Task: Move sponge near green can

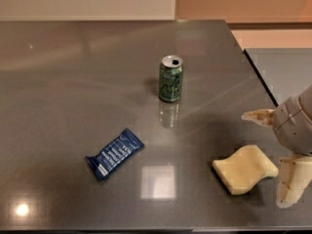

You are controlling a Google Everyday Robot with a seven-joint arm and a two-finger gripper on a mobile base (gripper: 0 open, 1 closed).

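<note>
Sponge (245,169) lies just left of the spread tool (265,160).
Its long axis runs left-right; the can (171,79) stands well apart, up-left of the sponge.

I have the claw (265,159) at the far right of the view, and its pale, rounded wrist (295,126) and both fingers show, coming in from the right edge. The two fingers are spread wide apart: the upper finger (257,115) points left, the lower finger (291,183) angles down toward the bottom edge.
</note>
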